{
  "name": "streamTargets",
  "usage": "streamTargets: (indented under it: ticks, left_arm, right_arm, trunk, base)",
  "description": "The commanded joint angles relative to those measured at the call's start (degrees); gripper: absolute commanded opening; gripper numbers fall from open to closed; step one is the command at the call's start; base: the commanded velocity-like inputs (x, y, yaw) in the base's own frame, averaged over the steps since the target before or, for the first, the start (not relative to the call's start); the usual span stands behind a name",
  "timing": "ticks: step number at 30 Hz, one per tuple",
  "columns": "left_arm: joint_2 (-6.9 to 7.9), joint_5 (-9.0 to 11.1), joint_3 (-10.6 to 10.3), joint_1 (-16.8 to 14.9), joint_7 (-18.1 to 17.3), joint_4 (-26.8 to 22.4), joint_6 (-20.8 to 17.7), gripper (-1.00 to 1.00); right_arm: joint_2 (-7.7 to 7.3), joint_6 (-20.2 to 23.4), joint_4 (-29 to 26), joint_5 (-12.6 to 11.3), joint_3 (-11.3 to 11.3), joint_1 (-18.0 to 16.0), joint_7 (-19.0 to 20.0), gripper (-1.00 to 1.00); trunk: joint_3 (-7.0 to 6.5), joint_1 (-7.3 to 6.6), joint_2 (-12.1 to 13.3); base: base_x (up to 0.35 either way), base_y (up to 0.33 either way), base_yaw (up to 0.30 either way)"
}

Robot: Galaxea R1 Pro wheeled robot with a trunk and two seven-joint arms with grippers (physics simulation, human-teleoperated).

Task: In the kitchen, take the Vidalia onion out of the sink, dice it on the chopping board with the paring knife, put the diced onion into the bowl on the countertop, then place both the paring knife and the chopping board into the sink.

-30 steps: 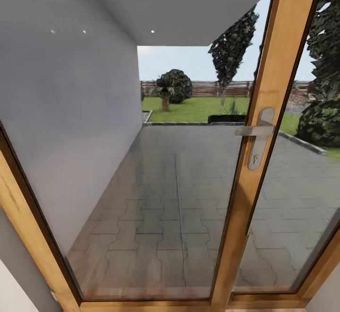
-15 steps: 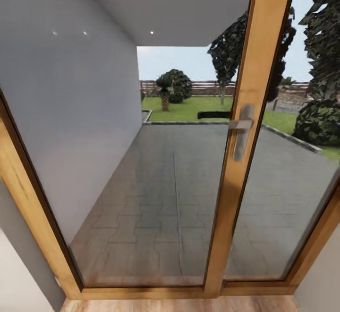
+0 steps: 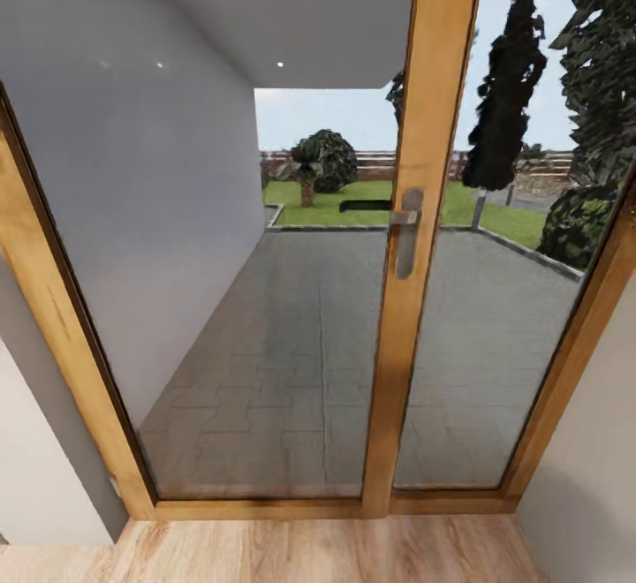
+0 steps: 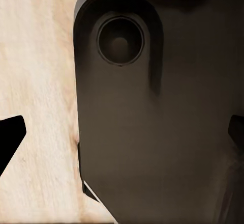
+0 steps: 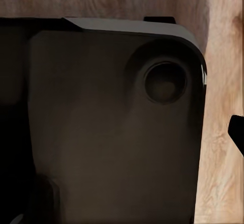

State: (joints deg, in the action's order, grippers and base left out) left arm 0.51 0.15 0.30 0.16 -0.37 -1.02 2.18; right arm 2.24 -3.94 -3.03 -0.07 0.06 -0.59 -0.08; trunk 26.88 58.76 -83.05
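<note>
Fingers [image 4: 10, 137] barely peek in over wood floor [image 4: 40, 81]; their spread can't be judged.

Robot in transit: glazed wooden door [image 3: 415, 300], paved patio [image 3: 291, 353], wooden floor [image 3: 309, 552] ahead.

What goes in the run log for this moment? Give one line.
phase: in transit | head view: glazed wooden door, metal handle, patio | wrist views: robot base over wood floor | task items: unseen

door frame [image 3: 415, 238]: varnished wood | handle [image 3: 406, 231]: brushed metal | floor [image 3: 291, 552]: pale wood
</note>
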Motion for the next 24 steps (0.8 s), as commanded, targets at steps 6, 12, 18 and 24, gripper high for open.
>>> streamTargets:
  ticks: [6, 12, 18, 24]
  left_arm:
    - [0.01, 0.1, 0.0, 0.0, -0.1, -0.1, 0.1, 1.0]
    - [0.09, 0.1, 0.0, 0.0, -0.1, -0.1, 0.1, 1.0]
    - [0.28, 0.1, 0.0, 0.0, -0.1, -0.8, 0.1, 1.0]
    - [0.86, 0.1, 0.0, 0.0, 0.0, -4.9, 0.3, 1.0]
  right_arm:
    - [-0.01, -0.2, 0.0, 0.0, 0.0, 0.0, 0.0, 1.0]
    - [-0.28, -0.2, -0.4, 0.0, 0.0, 0.0, 0.0, 1.0]
    - [-0.44, -0.6, -0.5, 0.1, 0.0, 0.0, 0.0, 1.0]
    - [-1.68, -5.6, -0.6, 0.2, 0.1, 0.0, 0.0, 1.0]
  trunk:
    - [0.05, -0.04, 0.0]
    - [0.05, -0.04, 0.0]
    - [0.05, -0.04, 0.0]
    - [0.05, -0.04, 0.0]
  base:
    - [-0.331, -0.038, 0.0]
    - [-0.336, -0.004, 0.0]
    - [-0.302, 0.0, 0.0]
    - [-0.079, 0.0, 0.0]
